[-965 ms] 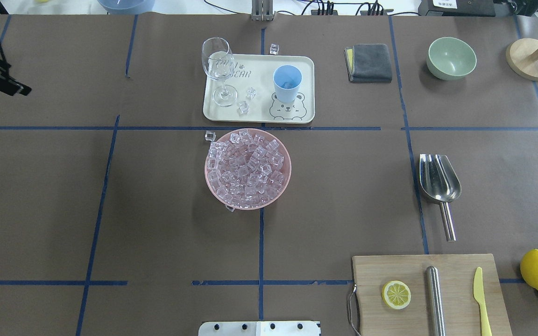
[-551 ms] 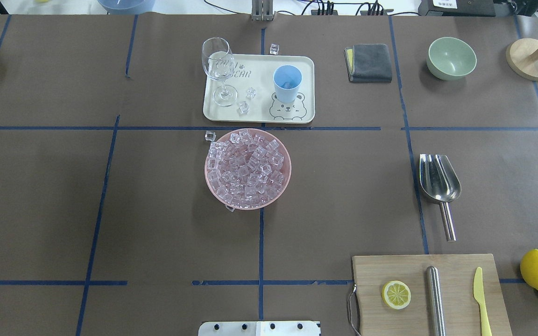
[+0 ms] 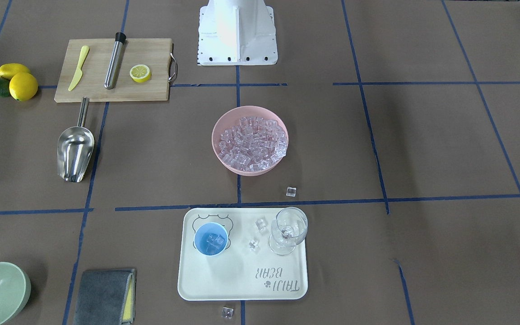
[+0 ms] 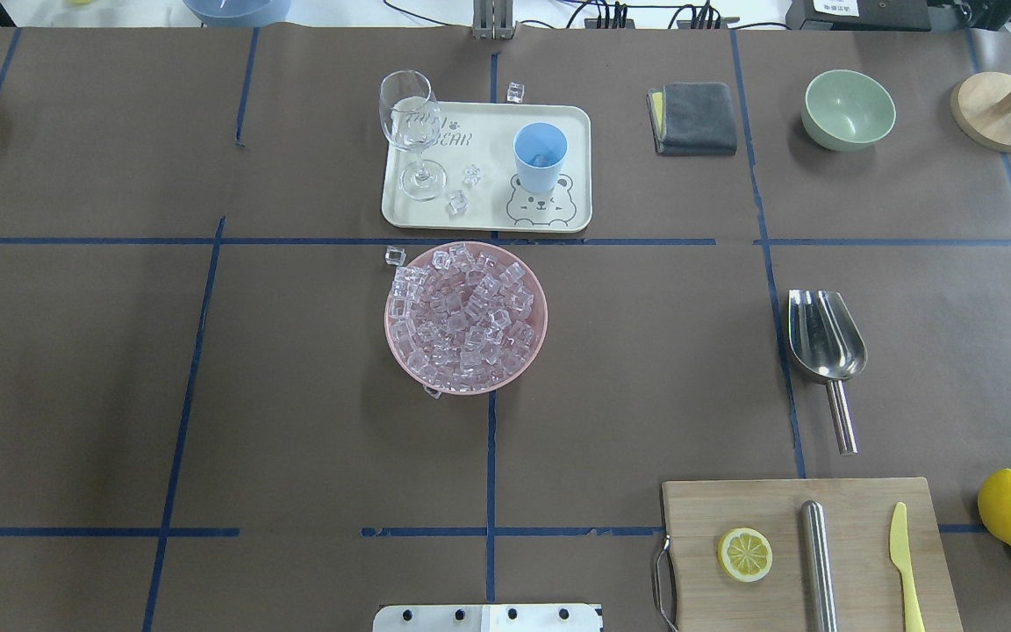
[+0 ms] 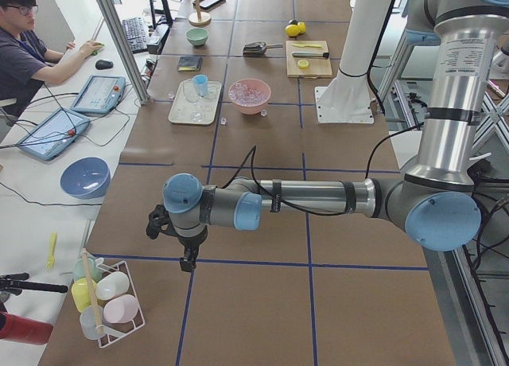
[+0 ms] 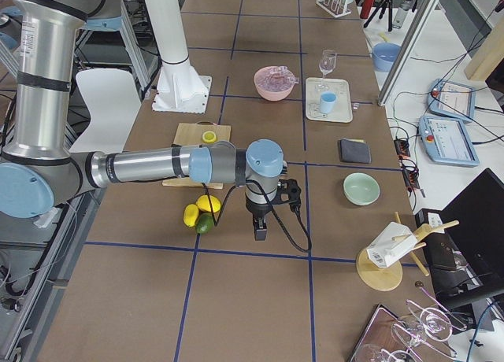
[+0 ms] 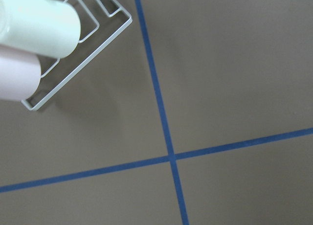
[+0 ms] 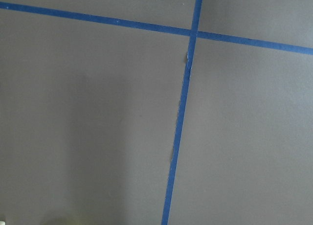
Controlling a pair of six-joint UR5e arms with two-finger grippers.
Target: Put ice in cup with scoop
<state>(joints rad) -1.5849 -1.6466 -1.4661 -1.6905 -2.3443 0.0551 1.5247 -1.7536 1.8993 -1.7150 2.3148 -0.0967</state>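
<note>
The ice (image 4: 462, 316) fills a pink bowl (image 4: 400, 355) at the table's middle, also in the front view (image 3: 252, 142). The light-blue cup (image 4: 540, 156) stands on a cream tray (image 4: 488, 123) and holds a few cubes (image 3: 215, 240). The steel scoop (image 4: 824, 338) lies empty on the table to the right, handle toward the robot. My left gripper (image 5: 188, 262) hangs far off to the left near a wire rack. My right gripper (image 6: 259, 234) hangs far off to the right by the lemons. I cannot tell whether either is open.
A stemmed glass (image 4: 409, 123) and loose cubes (image 4: 457, 202) are on the tray. A stray cube (image 4: 395, 255) lies by the bowl. A cutting board (image 4: 808, 553) holds a lemon half, steel tube and knife. A grey cloth (image 4: 694, 117) and green bowl (image 4: 849, 109) sit at the back right.
The left gripper, at the overhead view's left edge a second ago, has moved out of that view. Nothing on the table has moved.
</note>
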